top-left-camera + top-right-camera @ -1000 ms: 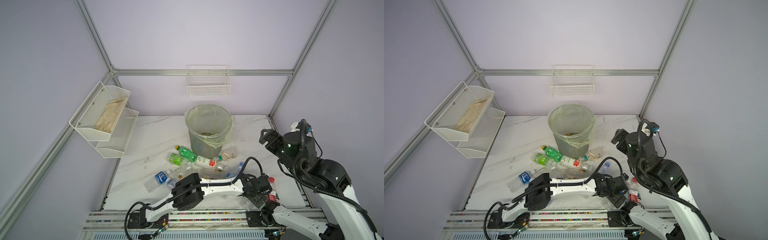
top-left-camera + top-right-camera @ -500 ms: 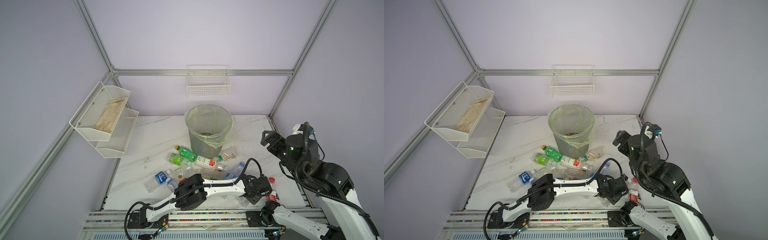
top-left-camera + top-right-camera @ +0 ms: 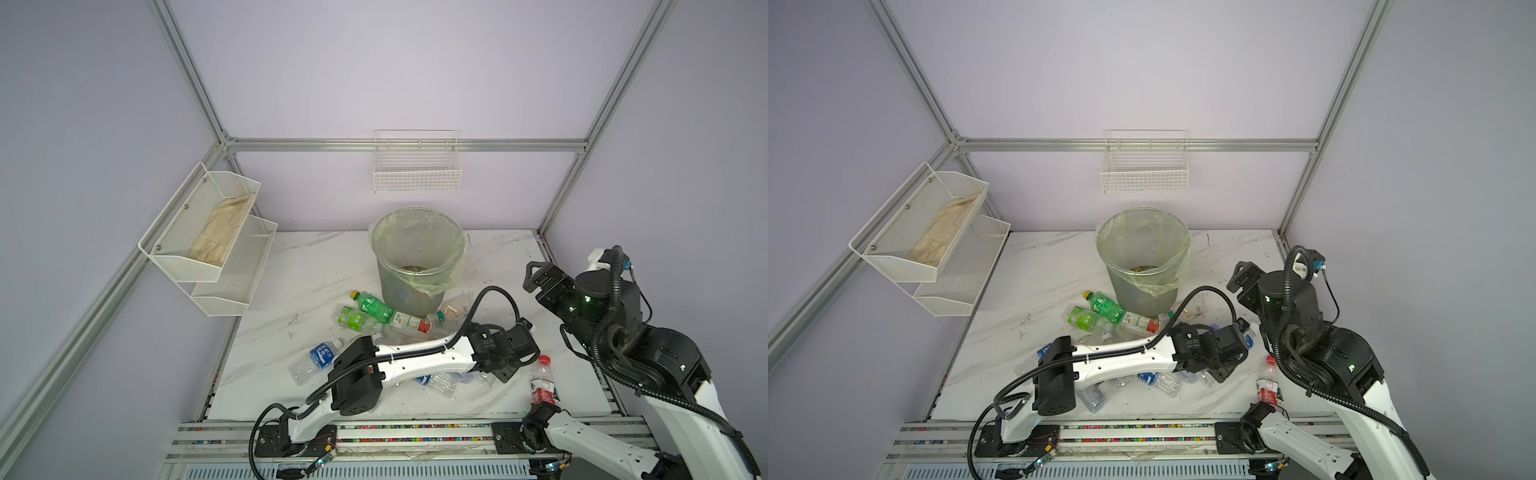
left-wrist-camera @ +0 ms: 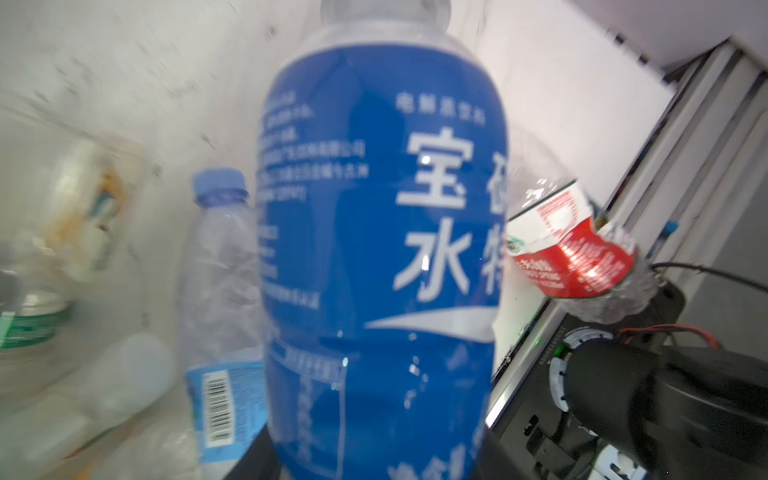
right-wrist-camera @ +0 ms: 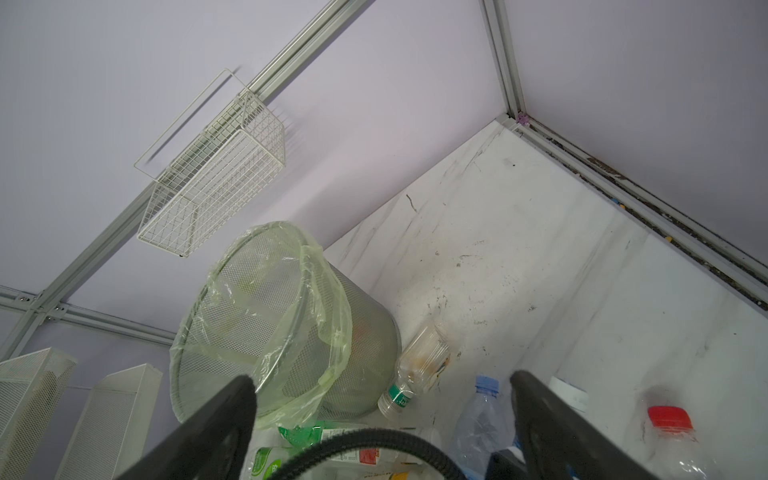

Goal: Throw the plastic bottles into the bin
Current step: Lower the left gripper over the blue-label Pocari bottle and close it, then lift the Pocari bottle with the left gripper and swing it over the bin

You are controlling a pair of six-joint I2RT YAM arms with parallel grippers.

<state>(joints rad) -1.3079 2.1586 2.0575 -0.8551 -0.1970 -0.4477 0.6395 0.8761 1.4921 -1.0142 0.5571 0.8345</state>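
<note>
Much bare bench (image 3: 316, 266) left and behind. Upright bin (image 3: 415, 266) stands mid-bench; plastic bottles (image 3: 372, 305) litter its front foot toward front edge. Near right edge, right gripper (image 5: 380, 380) raised, jaws released. Low among them, left gripper (image 3: 503, 372), jaws grasping blue-labelled bottle (image 4: 382, 249).

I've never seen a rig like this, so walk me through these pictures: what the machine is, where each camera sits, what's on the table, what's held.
Two robot arms work at a table. Both top views look down from overhead; each wrist view rides on an arm. Plastic bottles lie beside a lined bin. The left gripper, low among them, seems closed on a blue-labelled bottle, which fills its wrist view. The right gripper hangs open and empty.
</note>
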